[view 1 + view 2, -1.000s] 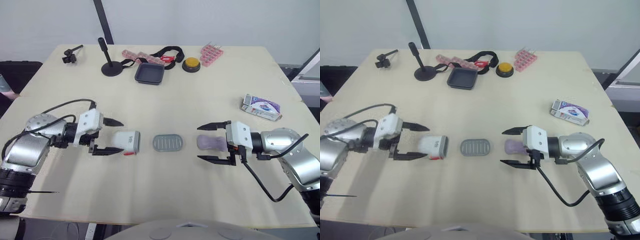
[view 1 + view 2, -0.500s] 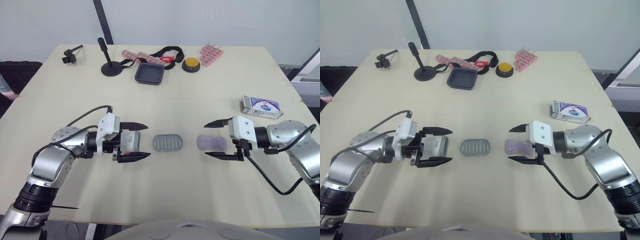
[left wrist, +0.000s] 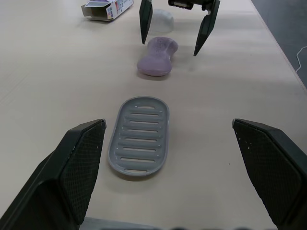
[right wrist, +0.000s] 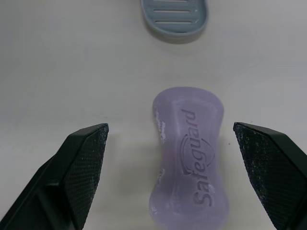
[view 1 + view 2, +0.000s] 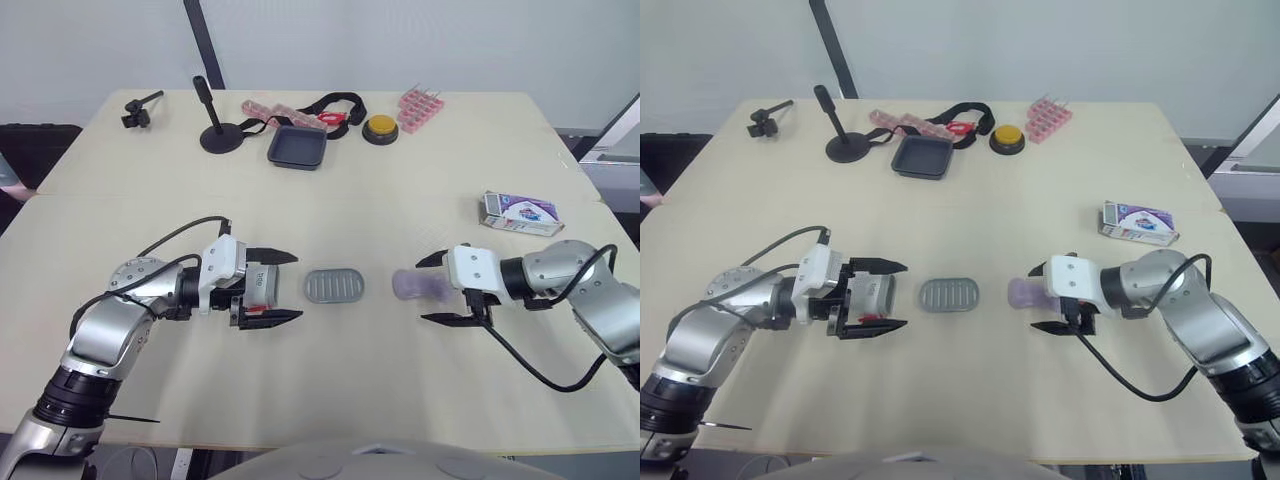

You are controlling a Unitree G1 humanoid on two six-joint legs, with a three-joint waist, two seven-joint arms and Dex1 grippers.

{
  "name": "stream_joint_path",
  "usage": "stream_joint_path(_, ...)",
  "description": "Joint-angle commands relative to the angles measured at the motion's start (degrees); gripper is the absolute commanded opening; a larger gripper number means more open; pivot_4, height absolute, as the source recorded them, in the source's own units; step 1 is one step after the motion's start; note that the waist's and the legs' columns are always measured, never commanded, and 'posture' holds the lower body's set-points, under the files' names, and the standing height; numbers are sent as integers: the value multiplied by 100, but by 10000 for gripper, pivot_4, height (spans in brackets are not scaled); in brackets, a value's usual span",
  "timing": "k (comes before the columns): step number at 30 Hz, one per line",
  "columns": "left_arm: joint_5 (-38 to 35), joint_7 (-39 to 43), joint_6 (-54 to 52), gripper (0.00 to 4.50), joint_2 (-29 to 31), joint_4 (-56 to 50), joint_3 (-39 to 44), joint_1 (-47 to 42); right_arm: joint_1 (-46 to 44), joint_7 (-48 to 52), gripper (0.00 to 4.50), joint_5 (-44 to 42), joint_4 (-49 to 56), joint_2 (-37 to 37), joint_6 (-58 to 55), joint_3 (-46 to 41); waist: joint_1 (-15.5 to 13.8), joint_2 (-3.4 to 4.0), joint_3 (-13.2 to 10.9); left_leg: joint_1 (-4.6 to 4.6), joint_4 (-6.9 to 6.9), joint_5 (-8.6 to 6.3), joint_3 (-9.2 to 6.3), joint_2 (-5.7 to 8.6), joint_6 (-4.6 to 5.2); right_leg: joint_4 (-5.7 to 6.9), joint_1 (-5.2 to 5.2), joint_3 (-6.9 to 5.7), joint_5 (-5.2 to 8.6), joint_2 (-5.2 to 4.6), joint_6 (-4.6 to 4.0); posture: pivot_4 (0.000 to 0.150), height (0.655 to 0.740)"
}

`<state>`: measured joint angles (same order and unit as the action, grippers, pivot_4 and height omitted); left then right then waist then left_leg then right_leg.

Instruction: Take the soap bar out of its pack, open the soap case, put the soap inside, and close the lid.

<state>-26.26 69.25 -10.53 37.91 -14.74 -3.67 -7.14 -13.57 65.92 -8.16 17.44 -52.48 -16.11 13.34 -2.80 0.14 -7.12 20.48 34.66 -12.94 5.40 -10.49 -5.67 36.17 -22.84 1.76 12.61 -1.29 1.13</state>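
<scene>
The purple waisted soap bar (image 5: 415, 285) lay bare and flat on the cream table (image 5: 400, 390), right of centre. The right gripper (image 5: 421, 290) was spread wide around it, one black finger on each side, neither touching the soap in the right wrist view.

At 9 o'clock of the soap bar, a little apart, the grey oval ribbed soap-case piece (image 5: 334, 285) lay flat. At 9 o'clock of that piece, the left gripper (image 5: 297, 286) was also spread wide, pointing towards it. A white rounded case part with a red mark (image 5: 262, 283) sat between its fingers near their base; whether the fingers touched it could not be told.

The white-and-purple cardboard soap pack (image 5: 518, 213) lay at 2 o'clock of the soap bar, well apart, near the table's right edge.

At the far edge, around 12 o'clock, stood a dark square tray (image 5: 298, 147), a yellow round button (image 5: 381, 127), a pink rack (image 5: 422, 106), a black strap (image 5: 335, 105) and a black stand on a round base (image 5: 219, 135).
</scene>
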Motion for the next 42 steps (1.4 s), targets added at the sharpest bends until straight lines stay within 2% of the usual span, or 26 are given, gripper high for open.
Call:
stream_joint_path(1,-69,-159,-13,44906,-48,-427,-2,23,-214,-100,45000,468,-360,18,213,175,-5,0,0,1,1,0,0,0,0,1,0,0,0,-1,0,1500,7400)
stream_joint_path(8,24,-131,151,44906,-17,-521,-66,181,-571,-47,45000,783,-697,151,-4,466,10,1,1,1,1,1,0,0,1,3,0,0,0,0,0,1500,7400)
stream_joint_path(17,239,-141,368,44906,77,-324,-37,300,-698,174,45000,714,-653,259,-431,529,23,1,2,-5,4,1,0,-2,2,7,3,-1,2,1,-3,1500,7400)
stream_joint_path(18,261,-142,403,45000,79,-274,-31,318,-694,192,39470,716,-640,256,-441,531,22,1,2,-5,4,1,0,-2,2,7,3,-1,2,1,-3,1500,7400)
stream_joint_path(23,409,-122,623,45000,110,82,-23,330,-585,287,23033,730,-509,194,-436,538,26,1,3,-8,7,2,1,-3,4,12,4,0,9,0,-15,1500,7400)
stream_joint_path(24,417,-125,638,45000,105,120,-24,321,-595,257,21844,755,-520,212,-476,543,26,-2,5,-11,6,1,1,-3,5,13,6,0,14,0,-24,1500,7400)
stream_joint_path(34,489,-120,736,45000,160,266,-8,225,-664,338,21844,499,-271,266,-785,430,14,-6,10,-36,4,0,1,-4,8,11,30,0,15,-1,-26,1500,7400)
stream_joint_path(42,522,-154,772,45000,160,335,3,145,-452,543,21844,611,-171,108,-404,544,-7,-5,9,-33,1,0,2,-4,8,6,29,-1,15,-2,-26,1500,7400)
